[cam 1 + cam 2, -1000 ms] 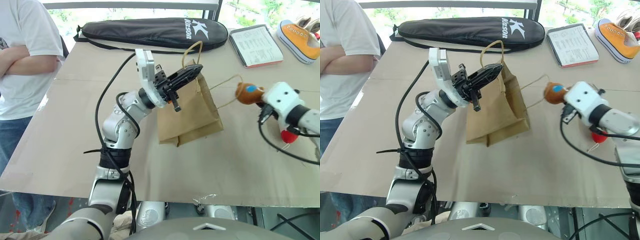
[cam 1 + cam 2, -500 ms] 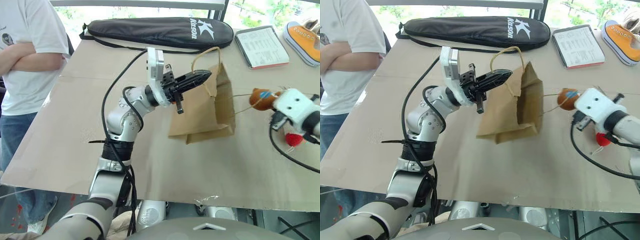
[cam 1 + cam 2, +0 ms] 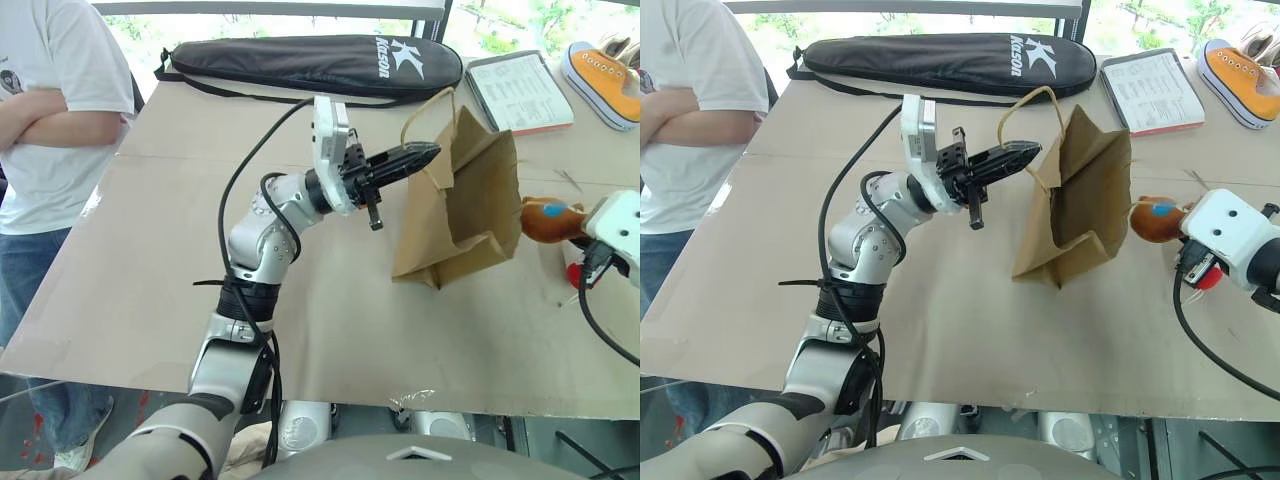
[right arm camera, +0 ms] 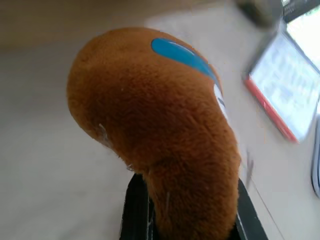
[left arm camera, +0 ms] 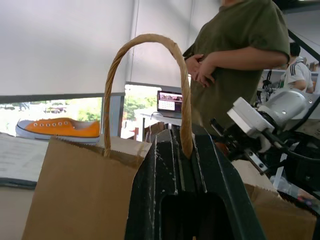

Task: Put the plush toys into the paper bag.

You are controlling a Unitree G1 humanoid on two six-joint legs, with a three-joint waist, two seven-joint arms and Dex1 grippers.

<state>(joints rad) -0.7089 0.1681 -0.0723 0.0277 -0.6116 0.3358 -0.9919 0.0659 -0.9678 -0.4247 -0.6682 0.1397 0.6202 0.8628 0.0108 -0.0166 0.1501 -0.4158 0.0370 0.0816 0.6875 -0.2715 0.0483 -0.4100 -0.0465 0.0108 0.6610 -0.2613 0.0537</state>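
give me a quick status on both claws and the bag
Left claw shut on a handle of the paper bag, bag lifted open. Right claw shut on the brown plush toy, beside the bag, not yet in. The bag between the claws.

Paper bag (image 3: 465, 195) mid-table, plush toy (image 3: 548, 220) just right, racket case (image 3: 310, 62) behind

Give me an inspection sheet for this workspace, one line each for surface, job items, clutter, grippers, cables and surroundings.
Surface: tan tabletop, a seam running across it.
Job's things: paper bag tilted, hanging by one handle; brown plush toy beside the bag, not in it; a red toy part behind the right arm.
Clutter: black racket case, clipboard, orange sneaker along the far edge.
Grippers: left gripper shut on the bag's handle; right gripper shut on the brown plush toy.
Cables: black cables looped along both arms.
Surroundings: a person with folded arms at the table's left; windows beyond.
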